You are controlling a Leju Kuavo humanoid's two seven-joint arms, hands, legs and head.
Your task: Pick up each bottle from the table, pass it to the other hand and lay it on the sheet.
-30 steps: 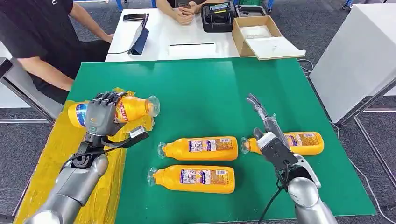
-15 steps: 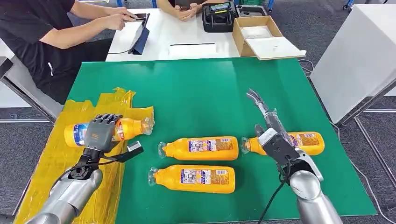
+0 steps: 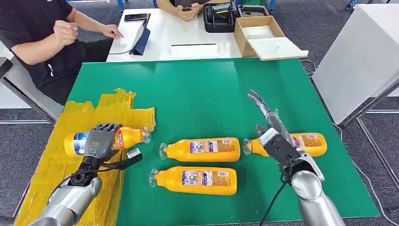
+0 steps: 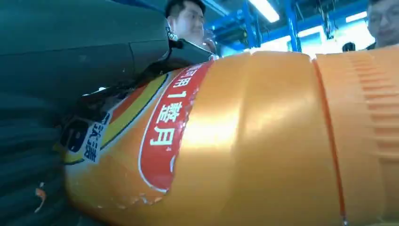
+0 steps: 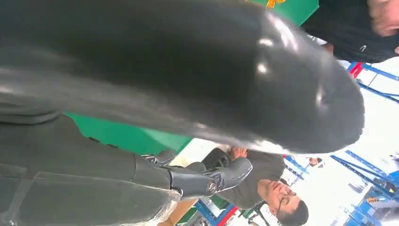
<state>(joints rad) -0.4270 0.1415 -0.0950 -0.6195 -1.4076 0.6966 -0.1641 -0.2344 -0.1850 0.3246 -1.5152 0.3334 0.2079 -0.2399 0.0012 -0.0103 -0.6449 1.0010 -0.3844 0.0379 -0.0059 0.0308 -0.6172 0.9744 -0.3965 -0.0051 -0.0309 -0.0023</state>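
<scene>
My left hand (image 3: 99, 139) grips an orange bottle (image 3: 75, 143) lying sideways low over the yellow sheet (image 3: 51, 165) at the table's left; whether it touches the sheet I cannot tell. The left wrist view shows the same bottle (image 4: 263, 141) close up with its red label. Three more orange bottles lie on the green table (image 3: 197, 94): one in the middle (image 3: 202, 149), one nearer the front (image 3: 195, 181), one at the right (image 3: 308, 143). My right hand (image 3: 270, 129) hovers over the right bottle's neck end, fingers stretched out, holding nothing.
Beyond the green table stands a white table (image 3: 188, 37) with a tablet (image 3: 140, 35), a black device (image 3: 219, 18) and a cardboard box (image 3: 261, 35). One person (image 3: 42, 37) sits at the far left, another at the back. A white cabinet (image 3: 362, 52) stands at the right.
My left hand has carried the bottle down and toward me, from above the sheet's far edge to low over the sheet. My right hand has barely moved. The seated person's arm shifted.
</scene>
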